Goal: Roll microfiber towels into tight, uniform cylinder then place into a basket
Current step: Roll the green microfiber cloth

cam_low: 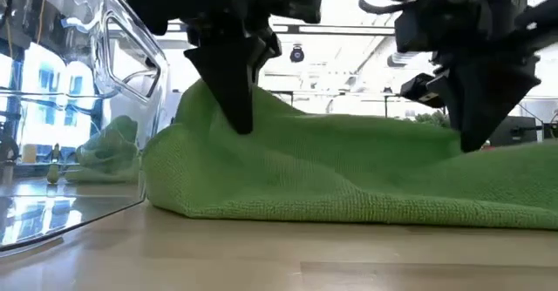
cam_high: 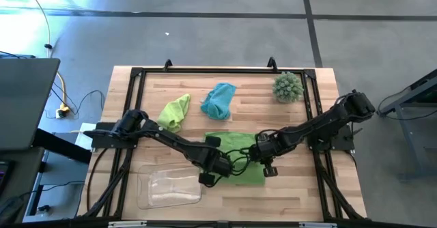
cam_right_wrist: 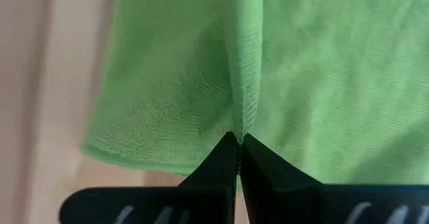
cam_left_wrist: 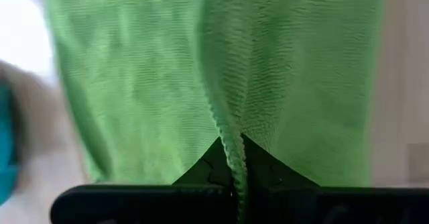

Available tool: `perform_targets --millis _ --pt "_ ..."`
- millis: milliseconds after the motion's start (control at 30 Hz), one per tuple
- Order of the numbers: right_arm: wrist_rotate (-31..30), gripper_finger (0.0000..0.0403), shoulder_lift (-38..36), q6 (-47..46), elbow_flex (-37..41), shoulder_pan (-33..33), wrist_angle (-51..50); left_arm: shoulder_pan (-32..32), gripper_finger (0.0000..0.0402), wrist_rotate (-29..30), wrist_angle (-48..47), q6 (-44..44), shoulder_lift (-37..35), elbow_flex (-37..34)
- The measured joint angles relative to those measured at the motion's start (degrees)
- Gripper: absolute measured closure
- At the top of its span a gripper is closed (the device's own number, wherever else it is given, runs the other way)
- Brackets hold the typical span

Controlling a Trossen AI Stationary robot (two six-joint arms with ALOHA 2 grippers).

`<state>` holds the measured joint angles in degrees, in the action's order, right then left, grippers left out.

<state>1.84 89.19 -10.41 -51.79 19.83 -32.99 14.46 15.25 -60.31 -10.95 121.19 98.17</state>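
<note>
On the bench's [cam_high: 184, 78] left front sits the clear basket [cam_high: 167, 187]. Just beside it, the left gripper [cam_left_wrist: 234, 158] has its fingers pinched tight on a raised fold of the flat lime green towel [cam_high: 239, 156] at the front centre. The right gripper [cam_right_wrist: 238, 143] pinches the same towel's edge on its other side. Behind lie a crumpled lime green towel [cam_high: 175, 112], a teal towel [cam_high: 218, 100] and a small potted plant.
</note>
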Motion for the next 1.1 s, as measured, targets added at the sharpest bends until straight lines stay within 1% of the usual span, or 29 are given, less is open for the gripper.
perform_targets --millis 167,300,367,567,667,800,933,1000,1100 --pt "-3.4 0.0403 0.0 3.4 0.7 -2.2 -2.2 -0.1 0.0401 8.0 0.3 -1.6 -0.3 0.2" --pt "-3.4 0.0403 0.0 4.9 0.7 -3.9 -3.7 -0.2 0.0401 14.3 0.3 -2.1 -0.2 0.1" --pt "-3.4 0.0403 0.0 5.4 0.7 -4.6 -4.2 -0.2 0.0401 15.9 0.1 -3.1 0.0 0.1" --pt "-3.4 0.0403 0.0 6.4 -0.8 -4.9 -5.1 0.5 0.0401 15.8 0.0 -2.2 -0.3 0.0" --pt "-3.2 0.0403 0.0 6.3 -2.2 -4.9 -5.4 0.9 0.0401 14.5 -0.5 -2.0 -0.4 0.0" --pt "-2.7 0.0403 0.0 6.1 -4.1 -4.9 -5.4 1.5 0.0401 11.1 -4.3 -2.0 -0.5 0.1" --pt "-2.4 0.0403 0.0 5.8 -5.3 -4.9 -5.6 2.4 0.0401 11.2 -7.7 -2.0 -0.6 0.2" --pt "-2.2 0.0403 0.0 4.4 -6.2 -4.9 -7.0 2.6 0.0401 11.6 -8.3 -1.9 -0.7 0.2" --pt "-2.0 0.0403 0.0 2.1 -8.0 -4.9 -12.2 2.6 0.0401 11.9 -8.0 -0.4 -0.8 0.2"
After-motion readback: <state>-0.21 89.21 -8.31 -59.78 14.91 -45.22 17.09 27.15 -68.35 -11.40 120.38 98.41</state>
